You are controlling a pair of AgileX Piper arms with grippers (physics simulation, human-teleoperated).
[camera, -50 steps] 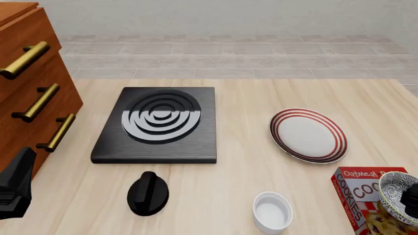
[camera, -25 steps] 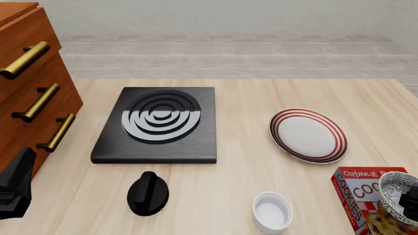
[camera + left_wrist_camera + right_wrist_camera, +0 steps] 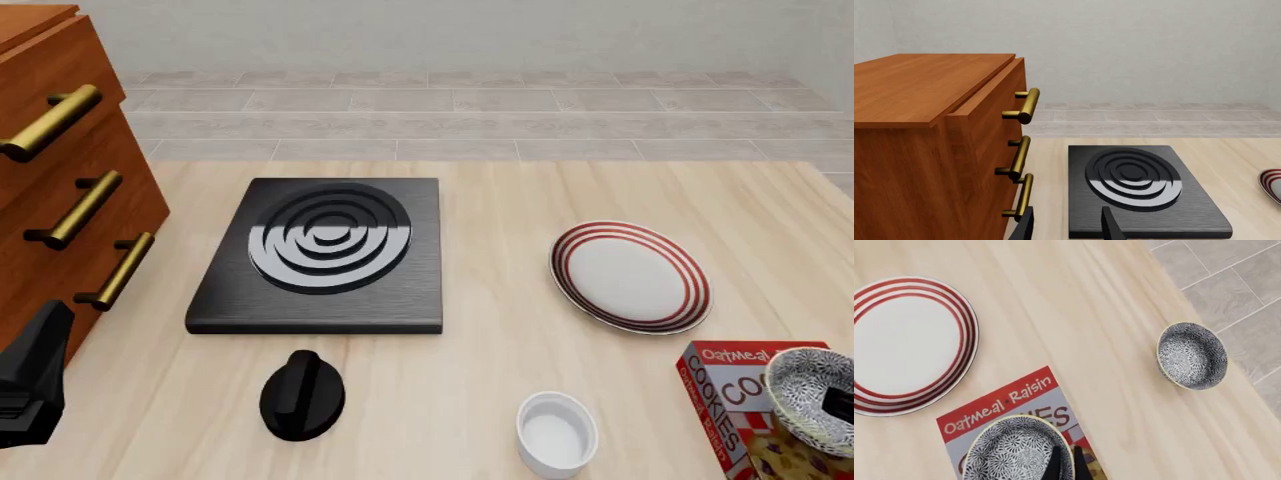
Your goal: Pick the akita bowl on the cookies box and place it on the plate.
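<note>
Jaws of right gripper (image 3: pixel 1067 463) pinch bowl (image 3: pixel 1017 450) rim, nearly shut; bowl over box (image 3: pixel 1006 404), plate (image 3: pixel 907 344) just beyond.
Front: bowl (image 3: pixel 817 388) at worktop's near right corner, plate (image 3: pixel 630 276) toward far-left of it.
Left wrist: left gripper (image 3: pixel 1066 226) jaws apart, holding nothing, well away.

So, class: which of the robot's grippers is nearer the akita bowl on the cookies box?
Right. The right gripper is at the akita bowl, fingers pinched on its rim, above the cookies box. The left gripper sits across the table by the drawers.
</note>
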